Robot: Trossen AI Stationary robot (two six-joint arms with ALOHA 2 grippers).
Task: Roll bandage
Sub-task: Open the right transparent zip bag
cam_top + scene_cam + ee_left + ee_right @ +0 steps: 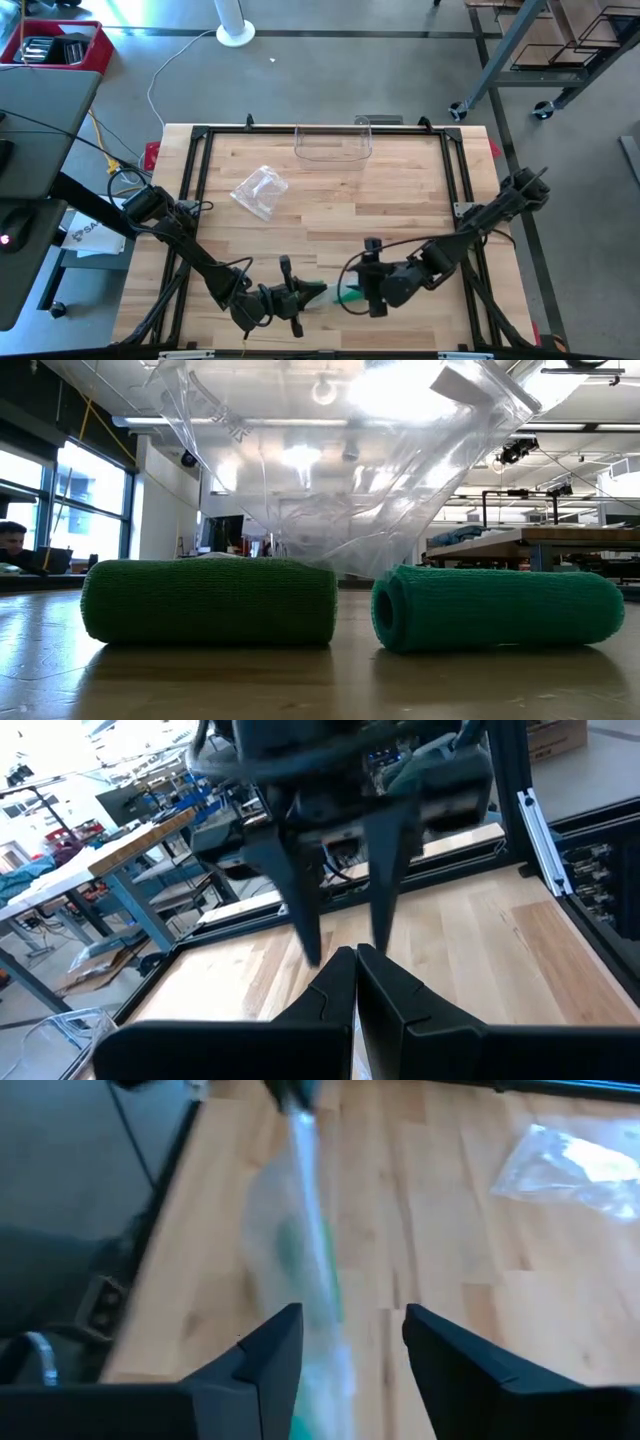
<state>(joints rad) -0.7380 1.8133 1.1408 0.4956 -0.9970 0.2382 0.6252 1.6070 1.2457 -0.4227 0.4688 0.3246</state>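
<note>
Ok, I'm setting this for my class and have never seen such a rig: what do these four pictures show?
Two robot arms work at a wooden table. One camera looks straight down, one sits at table height, and one rides on each wrist. Each arm ends in a two-fingered end effector. The left end effector is shut, apparently on the edge of a clear plastic bag. The right end effector is open, with the hanging bag beside one finger. Also on the table are a crumpled plastic bag and a clear container. The table-height view shows two green rolls.
</note>
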